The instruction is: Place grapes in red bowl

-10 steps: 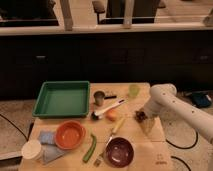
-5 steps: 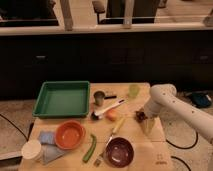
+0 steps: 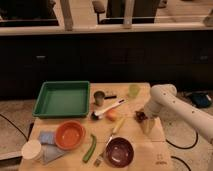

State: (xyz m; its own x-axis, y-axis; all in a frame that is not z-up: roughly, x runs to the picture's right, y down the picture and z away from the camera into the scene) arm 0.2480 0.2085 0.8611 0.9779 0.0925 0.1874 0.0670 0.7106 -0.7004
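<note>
Grapes [image 3: 139,116] sit as a dark little clump on the right side of the table [image 3: 150,156], a little right of the small orange fruit [image 3: 111,114]. The gripper [image 3: 145,124] hangs at the end of the white arm [image 3: 165,97], right against them; whether it has hold of them I cannot tell. The red bowl [image 3: 69,135] lies well apart, near left. Done well, this wants a gentle, sure hold, a lift clear of the yellow-handled utensil [image 3: 117,126] and the long green vegetable [image 3: 90,148], then a release low over the bowl.
</note>
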